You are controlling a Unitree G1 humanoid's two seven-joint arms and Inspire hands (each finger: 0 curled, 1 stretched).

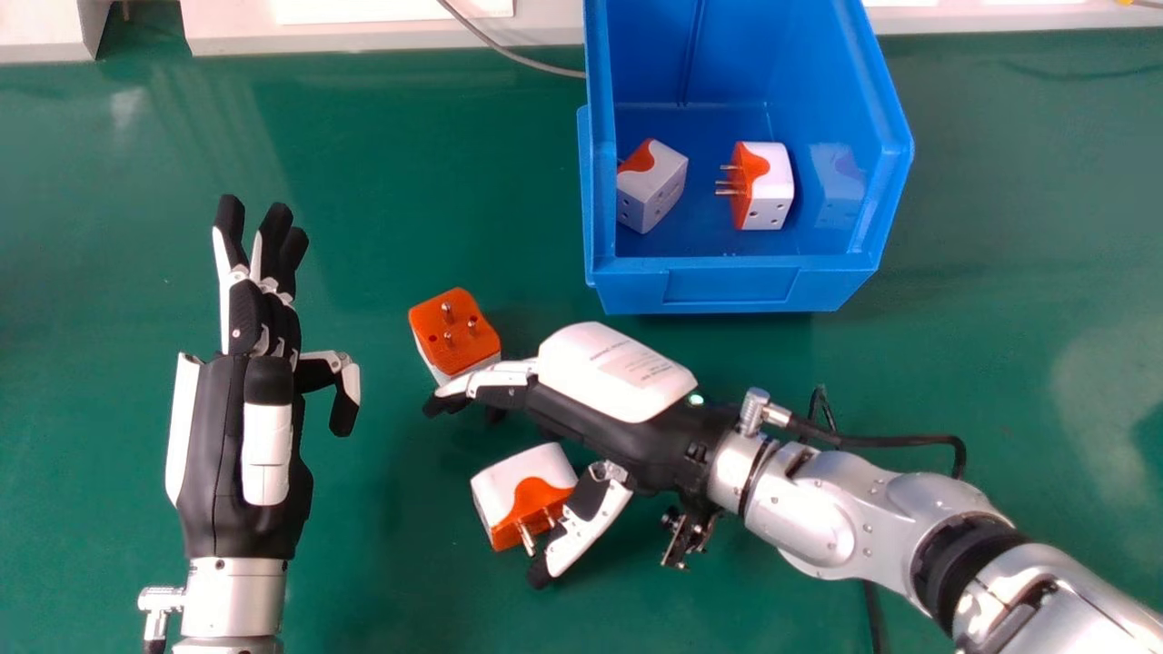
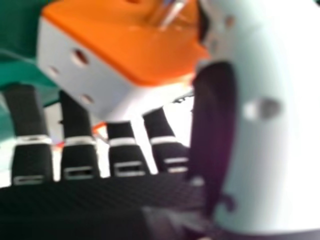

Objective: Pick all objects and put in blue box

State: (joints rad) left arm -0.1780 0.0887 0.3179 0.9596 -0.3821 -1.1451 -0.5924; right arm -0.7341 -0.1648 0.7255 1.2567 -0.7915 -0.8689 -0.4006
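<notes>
Leftmost, the left hand lies idle over the green table, fingers extended, thumb out to the side.

Next rightward, the pins-up adapter sits at the right hand's fingertips, partly under them; contact can't be told. Risk: a forward sweep would shove it away or tip it.

Then the near adapter, on the table between the right hand's fingers and thumb. That hand is apart, not clamped on anything; the right hand view has the adapter in its gap. The thumb lies by the metal pins, touching or not unclear. Likeliest trouble: closing there, thumb landing on pins instead of flat casing, so the block twists or slips out.

Farther right, blue box, with a tilted adapter by its wall and an upright adapter beside that. A low carry might clip the near rim.

Last, the wrist cable loops loosely; it could snag on a wide swing.
</notes>
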